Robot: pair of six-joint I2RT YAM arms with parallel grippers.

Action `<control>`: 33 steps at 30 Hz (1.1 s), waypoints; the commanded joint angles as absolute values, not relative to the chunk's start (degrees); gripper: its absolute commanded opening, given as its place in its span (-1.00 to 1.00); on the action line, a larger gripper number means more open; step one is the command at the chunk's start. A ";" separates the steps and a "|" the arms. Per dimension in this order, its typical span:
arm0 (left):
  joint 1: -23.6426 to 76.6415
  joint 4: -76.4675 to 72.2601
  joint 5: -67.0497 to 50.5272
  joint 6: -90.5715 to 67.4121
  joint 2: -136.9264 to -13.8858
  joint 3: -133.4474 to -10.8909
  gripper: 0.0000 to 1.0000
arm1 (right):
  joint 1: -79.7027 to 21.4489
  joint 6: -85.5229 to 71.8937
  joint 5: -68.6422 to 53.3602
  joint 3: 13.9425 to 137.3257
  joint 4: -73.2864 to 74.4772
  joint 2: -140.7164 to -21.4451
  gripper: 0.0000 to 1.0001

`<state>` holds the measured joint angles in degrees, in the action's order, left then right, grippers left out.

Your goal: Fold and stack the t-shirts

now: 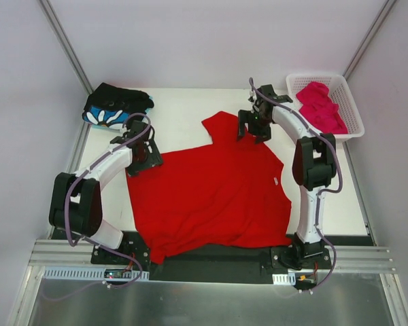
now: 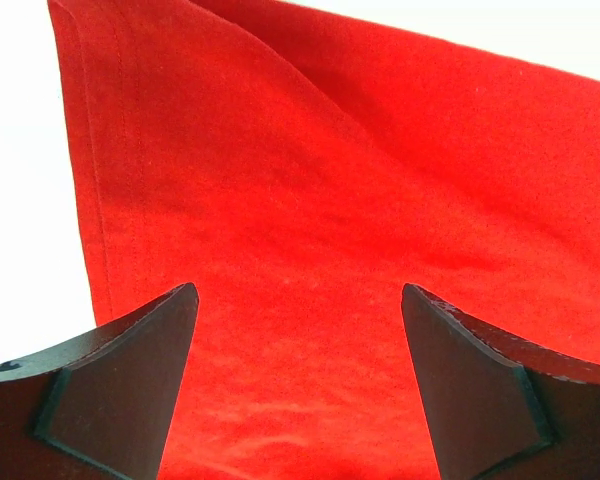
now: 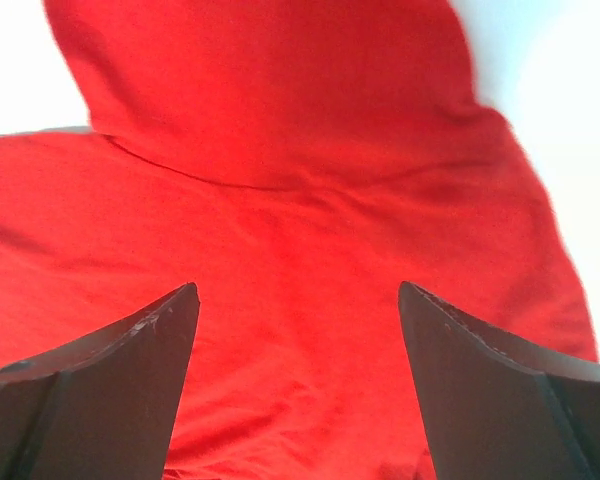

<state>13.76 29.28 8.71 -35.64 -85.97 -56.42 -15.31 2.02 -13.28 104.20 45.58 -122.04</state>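
- Top view: the red t-shirt (image 1: 211,197) lies spread in the middle of the table (image 1: 183,102), not yet folded. Its near hem reaches the rail between the arm bases. The black flowered t-shirt (image 1: 115,109) sits bunched at the far left corner, and the pink t-shirt (image 1: 323,107) is in the white basket (image 1: 354,114) at the far right. The left gripper (image 1: 144,155) stands at the shirt's left edge and the right gripper (image 1: 253,128) at the far sleeve. If the two arms pull unevenly, the cloth would likely skew, and the near hem could catch on the rail.
- Left wrist view: the left gripper (image 2: 298,290) has its jaws wide apart with nothing held, only the red t-shirt (image 2: 330,200) below. A raised crease runs across the cloth (perhaps a doubled layer). A pinch there may take one layer only, so the fold would come out crooked.
- Right wrist view: the right gripper (image 3: 295,290) is also spread and empty above the red t-shirt (image 3: 280,330), near the seam of the sleeve (image 3: 260,80). Closing there risks lifting the sleeve alone, leaving the body of the shirt behind.
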 commanded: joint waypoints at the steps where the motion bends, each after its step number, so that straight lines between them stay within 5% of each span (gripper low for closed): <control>1: 12.30 30.41 7.03 -35.24 -87.53 -59.06 0.61 | -18.01 0.53 -16.70 110.21 47.99 -124.80 0.67; 7: 12.22 29.36 4.93 -36.30 -90.26 -59.24 0.47 | -17.23 0.88 -16.00 107.85 47.64 -126.65 0.51; 16: 12.04 26.98 2.20 -37.27 -92.54 -58.45 -0.04 | -14.16 0.88 -18.28 108.72 47.20 -129.81 0.20; 18: 11.87 26.90 1.94 -37.27 -92.90 -58.71 -0.22 | -13.28 0.70 -19.42 109.68 47.20 -130.43 0.02; 26: 11.69 26.63 1.76 -37.18 -94.48 -59.06 -0.24 | -10.81 0.35 -21.62 111.53 47.55 -133.33 -0.98; 33: 10.46 26.19 1.06 -37.09 -96.06 -60.29 -0.40 | -8.27 0.18 -23.11 112.85 47.29 -135.52 -0.99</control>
<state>11.84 26.20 1.89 -36.88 -94.91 -58.04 -9.91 0.34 -21.78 110.06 46.65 -134.15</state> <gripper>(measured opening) 0.310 0.012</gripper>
